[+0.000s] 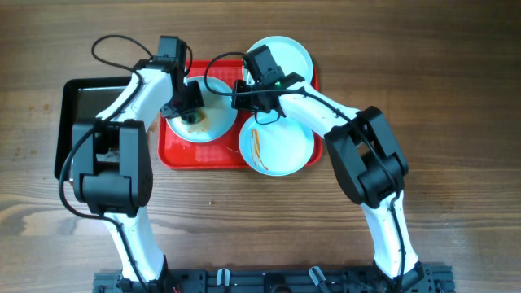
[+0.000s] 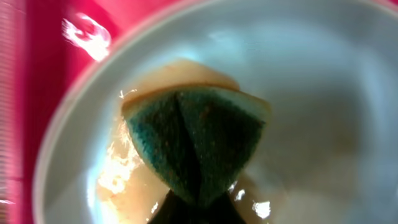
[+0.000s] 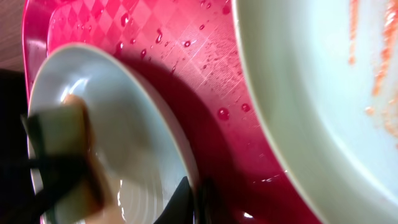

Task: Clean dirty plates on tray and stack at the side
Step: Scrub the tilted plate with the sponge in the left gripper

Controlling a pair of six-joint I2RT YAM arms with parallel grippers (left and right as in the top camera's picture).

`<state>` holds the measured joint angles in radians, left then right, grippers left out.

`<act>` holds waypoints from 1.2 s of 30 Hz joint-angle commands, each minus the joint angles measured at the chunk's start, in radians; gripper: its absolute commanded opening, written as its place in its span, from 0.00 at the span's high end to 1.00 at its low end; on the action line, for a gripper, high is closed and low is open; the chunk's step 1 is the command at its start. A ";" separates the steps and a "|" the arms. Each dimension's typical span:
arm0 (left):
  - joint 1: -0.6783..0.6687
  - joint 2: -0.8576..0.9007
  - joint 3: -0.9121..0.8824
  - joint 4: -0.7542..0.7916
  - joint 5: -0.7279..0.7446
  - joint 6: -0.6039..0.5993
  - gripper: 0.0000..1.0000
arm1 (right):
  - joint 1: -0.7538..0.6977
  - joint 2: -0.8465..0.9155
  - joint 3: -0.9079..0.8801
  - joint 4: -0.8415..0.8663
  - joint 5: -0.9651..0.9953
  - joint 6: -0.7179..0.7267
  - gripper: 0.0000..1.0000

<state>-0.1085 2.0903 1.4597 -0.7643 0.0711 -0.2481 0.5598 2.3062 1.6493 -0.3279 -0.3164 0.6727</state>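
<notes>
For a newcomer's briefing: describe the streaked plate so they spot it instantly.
Find the red tray mid-table, carrying three pale plates. Go to the plate at its right corner, nearest the arms' bases. It alone bears thin orange streaks; the left plate has a sponge on a brown smear, and the far plate looks clean.

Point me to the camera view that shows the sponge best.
Left wrist: the sponge sits large and central, its green scouring face clear, on the wet plate. Right wrist shows it blurred at the frame's left edge; overhead mostly hides it under the left tool.
</notes>
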 commanded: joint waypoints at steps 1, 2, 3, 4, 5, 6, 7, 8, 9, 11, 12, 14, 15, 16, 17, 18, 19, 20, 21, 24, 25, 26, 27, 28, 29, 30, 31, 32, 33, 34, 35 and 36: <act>-0.021 0.040 -0.037 -0.094 0.377 0.233 0.96 | 0.001 0.029 0.013 0.006 -0.013 0.009 0.95; -0.024 0.040 -0.037 -0.098 0.384 0.245 0.96 | 0.001 0.029 0.013 0.006 -0.013 0.009 0.95; -0.027 0.040 -0.037 -0.093 0.381 0.245 0.96 | 0.001 0.029 0.013 0.006 -0.013 0.009 0.95; -0.029 0.040 -0.037 -0.076 0.381 0.245 0.96 | 0.001 0.029 0.013 0.006 -0.013 0.010 0.95; -0.029 0.040 -0.037 -0.062 0.381 0.245 0.96 | 0.001 0.029 0.013 0.006 -0.013 0.009 0.95; -0.029 0.040 -0.037 -0.038 0.381 0.244 0.96 | 0.001 0.029 0.013 0.006 -0.013 0.009 0.95; -0.029 0.040 -0.037 -0.019 0.381 0.240 0.96 | 0.001 0.029 0.013 0.006 -0.013 0.009 0.95; -0.029 0.040 -0.037 0.005 0.381 0.237 0.96 | 0.000 0.029 0.013 0.006 -0.013 0.008 0.95; -0.029 0.040 -0.037 0.039 0.380 0.233 0.96 | 0.001 0.029 0.013 0.006 -0.013 0.009 0.95; -0.029 0.040 -0.037 0.111 0.306 0.144 0.96 | 0.001 0.029 0.013 0.008 -0.013 0.009 0.95; -0.029 0.040 -0.037 0.150 0.224 0.072 0.96 | 0.001 0.029 0.013 0.009 -0.013 0.009 0.95; -0.029 0.040 -0.037 0.208 0.062 -0.042 0.96 | 0.001 0.029 0.013 0.009 -0.013 0.009 0.95; -0.029 0.040 -0.037 0.234 -0.029 -0.084 0.96 | 0.001 0.029 0.013 0.008 -0.013 0.008 0.95; -0.029 0.039 -0.035 0.264 -0.116 -0.121 0.96 | 0.001 0.029 0.013 0.006 -0.013 0.008 0.95; -0.029 0.036 -0.029 0.271 -0.152 -0.131 0.96 | 0.001 0.029 0.013 0.006 -0.013 0.008 0.95; -0.025 0.029 -0.007 0.263 -0.174 -0.131 0.96 | 0.000 0.029 0.013 0.006 -0.013 0.008 0.95; -0.021 0.022 0.016 0.246 -0.174 -0.136 0.96 | -0.002 0.029 0.013 0.006 -0.013 0.008 0.95; -0.016 0.011 0.043 0.218 -0.174 -0.156 0.96 | -0.003 0.029 0.013 0.006 -0.013 0.008 0.95; -0.010 -0.001 0.071 0.186 -0.174 -0.175 0.96 | -0.004 0.029 0.013 0.004 -0.013 0.008 0.95; 0.013 -0.053 0.161 0.043 -0.170 -0.187 0.96 | -0.010 0.029 0.013 -0.004 -0.013 0.008 0.95; 0.020 -0.075 0.186 -0.006 -0.170 -0.186 0.96 | -0.011 0.029 0.013 -0.005 -0.013 0.008 0.94; 0.027 -0.097 0.200 -0.041 -0.170 -0.186 0.96 | -0.011 0.029 0.013 -0.005 -0.013 0.008 0.87; 0.036 -0.131 0.212 -0.087 -0.170 -0.182 0.96 | -0.012 0.029 0.013 -0.005 -0.013 0.008 0.67; 0.045 -0.157 0.212 -0.116 -0.170 -0.176 0.96 | -0.014 0.029 0.013 -0.005 -0.014 0.008 0.49; 0.058 -0.186 0.212 -0.155 -0.170 -0.174 0.96 | -0.016 0.029 0.013 -0.005 -0.021 0.008 0.31; 0.075 -0.207 0.212 -0.190 -0.170 -0.174 0.96 | -0.018 0.029 0.013 -0.005 -0.025 0.008 0.26; 0.095 -0.219 0.212 -0.222 -0.170 -0.174 0.96 | -0.020 0.029 0.013 -0.005 -0.025 0.008 0.28; 0.121 -0.224 0.212 -0.255 -0.170 -0.174 0.96 | -0.021 0.029 0.013 -0.003 -0.026 0.010 0.41; 0.141 -0.224 0.212 -0.275 -0.170 -0.174 0.96 | -0.021 0.029 0.013 -0.001 -0.031 0.009 0.50; 0.163 -0.222 0.210 -0.292 -0.170 -0.171 0.96 | -0.019 0.029 0.013 0.003 -0.032 0.009 0.53; 0.183 -0.218 0.203 -0.300 -0.170 -0.153 0.96 | -0.017 0.029 0.013 0.006 -0.031 0.008 0.55; 0.203 -0.213 0.194 -0.301 -0.170 -0.138 0.96 | -0.013 0.029 0.013 0.010 -0.022 0.008 0.55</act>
<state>0.0360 1.8725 1.6611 -1.0534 -0.0822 -0.4091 0.5446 2.3077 1.6703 -0.3237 -0.3504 0.6830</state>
